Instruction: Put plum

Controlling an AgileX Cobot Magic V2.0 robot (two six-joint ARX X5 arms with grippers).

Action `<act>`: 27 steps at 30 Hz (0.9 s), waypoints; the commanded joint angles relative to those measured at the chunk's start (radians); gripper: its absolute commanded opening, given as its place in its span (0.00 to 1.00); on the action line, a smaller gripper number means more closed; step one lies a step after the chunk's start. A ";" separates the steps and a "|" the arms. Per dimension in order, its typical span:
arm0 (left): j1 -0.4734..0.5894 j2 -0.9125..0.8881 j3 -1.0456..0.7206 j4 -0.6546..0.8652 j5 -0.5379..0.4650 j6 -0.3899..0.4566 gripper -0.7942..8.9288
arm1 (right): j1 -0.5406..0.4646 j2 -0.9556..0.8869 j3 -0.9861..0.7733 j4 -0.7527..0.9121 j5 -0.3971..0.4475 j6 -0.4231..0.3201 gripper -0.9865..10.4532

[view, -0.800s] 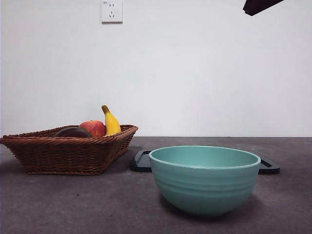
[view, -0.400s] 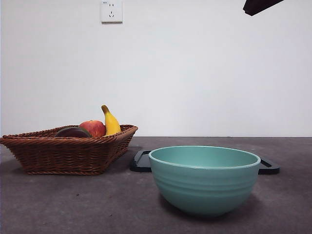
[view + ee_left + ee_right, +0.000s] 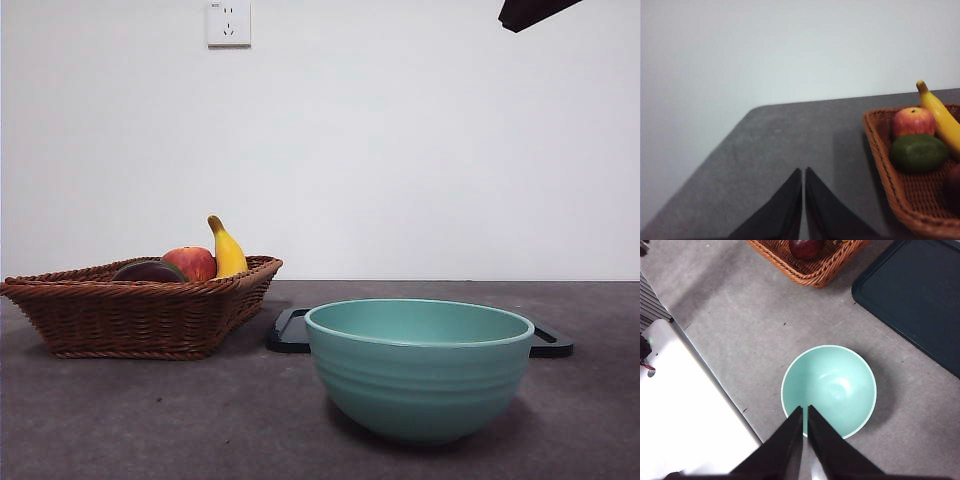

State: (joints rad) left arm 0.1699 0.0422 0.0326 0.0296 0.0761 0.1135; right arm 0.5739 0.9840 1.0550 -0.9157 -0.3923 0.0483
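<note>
While plum (image 3: 806, 247) lies in basket (image 3: 150, 315): glossy, round, likely slippery; grasp across widest girth. Left gripper (image 3: 803, 200), right gripper (image 3: 805, 435) both closed, empty.

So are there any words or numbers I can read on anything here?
Wall socket plate: a tiny mark in its upper corner, too small to read.
Basket, bowl, dark tray, fruit: no words or numbers.
</note>
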 commanded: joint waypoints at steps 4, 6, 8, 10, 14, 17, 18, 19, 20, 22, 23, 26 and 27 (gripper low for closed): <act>-0.002 -0.036 -0.022 -0.036 -0.005 -0.028 0.09 | 0.006 0.008 0.014 0.006 -0.001 -0.011 0.09; -0.005 -0.039 -0.022 -0.061 -0.005 -0.025 0.09 | 0.006 0.008 0.013 0.007 -0.001 -0.011 0.09; -0.012 -0.039 -0.022 -0.091 -0.005 -0.022 0.09 | 0.006 0.008 0.014 0.006 -0.001 -0.011 0.09; -0.024 -0.039 -0.022 -0.123 -0.005 -0.021 0.09 | 0.006 0.008 0.013 0.006 -0.001 -0.011 0.09; -0.058 -0.039 -0.022 -0.185 -0.005 -0.021 0.09 | 0.006 0.008 0.013 0.006 -0.001 -0.011 0.09; -0.079 -0.039 -0.022 -0.195 -0.005 -0.021 0.09 | 0.006 0.008 0.013 0.006 -0.001 -0.011 0.09; -0.084 -0.039 -0.022 -0.193 -0.005 -0.024 0.09 | 0.006 0.008 0.013 0.006 -0.001 -0.011 0.09; -0.090 -0.039 -0.022 -0.190 -0.005 -0.027 0.09 | 0.006 0.008 0.013 0.006 -0.001 -0.011 0.09; -0.094 -0.039 -0.022 -0.189 -0.005 -0.026 0.09 | 0.006 0.008 0.014 0.006 -0.001 -0.011 0.09; -0.098 -0.039 -0.022 -0.190 -0.005 -0.026 0.09 | 0.006 0.008 0.013 0.006 -0.001 -0.011 0.09; -0.098 -0.039 -0.022 -0.190 -0.005 -0.027 0.09 | 0.006 0.008 0.013 0.006 -0.001 -0.011 0.09; -0.098 -0.039 -0.022 -0.190 -0.005 -0.027 0.09 | 0.006 0.008 0.014 0.006 0.000 -0.011 0.09; -0.098 -0.039 -0.022 -0.190 -0.005 -0.026 0.09 | 0.006 0.008 0.013 0.006 -0.001 -0.011 0.09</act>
State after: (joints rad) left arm 0.0715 0.0051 0.0319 -0.1753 0.0750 0.0906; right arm 0.5743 0.9840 1.0550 -0.9157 -0.3923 0.0483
